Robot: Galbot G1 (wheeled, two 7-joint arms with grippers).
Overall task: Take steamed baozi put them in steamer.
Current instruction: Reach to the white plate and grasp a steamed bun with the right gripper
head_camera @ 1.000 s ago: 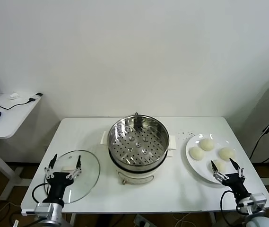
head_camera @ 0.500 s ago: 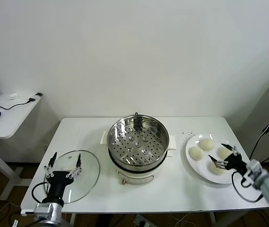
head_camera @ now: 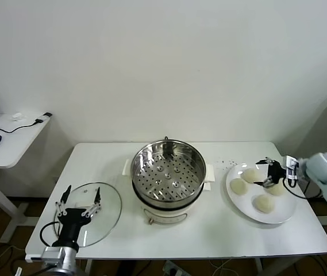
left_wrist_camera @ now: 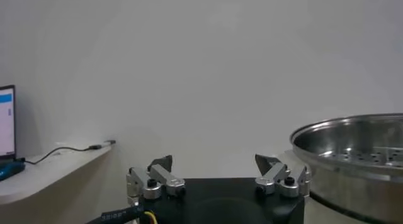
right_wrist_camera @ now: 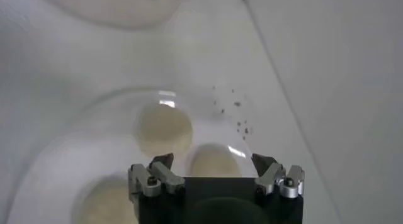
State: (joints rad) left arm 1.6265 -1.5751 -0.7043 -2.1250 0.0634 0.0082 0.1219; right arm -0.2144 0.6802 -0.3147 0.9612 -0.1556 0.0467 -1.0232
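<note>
The right end effector [head_camera: 270, 172], fingers spread, hovers over four baozi [head_camera: 239, 187] on a white plate [head_camera: 284, 215] at the desk's [head_camera: 209, 233] right side. The steamer [head_camera: 168, 173] sits mid-desk. The left end effector [head_camera: 80, 198], also spread, waits above the glass lid [head_camera: 108, 215].

Polished stainless steel on the steamer [head_camera: 167, 171], bright and mirror-like along the wall, with a perforated metal tray for a floor; glossy white plastic on the base beneath. Left of the steamer, clear smooth glass in the lid [head_camera: 94, 211], catching a faint glare. Right of the steamer, glazed white plate [head_camera: 278, 214], shiny at the rim. Matt, smooth cream dough on the baozi [head_camera: 239, 187]. Matt white laminate on the desk [head_camera: 209, 230]. Black plastic and bare silver metal on the left gripper [left_wrist_camera: 217, 175] and the right gripper [right_wrist_camera: 213, 173].
</note>
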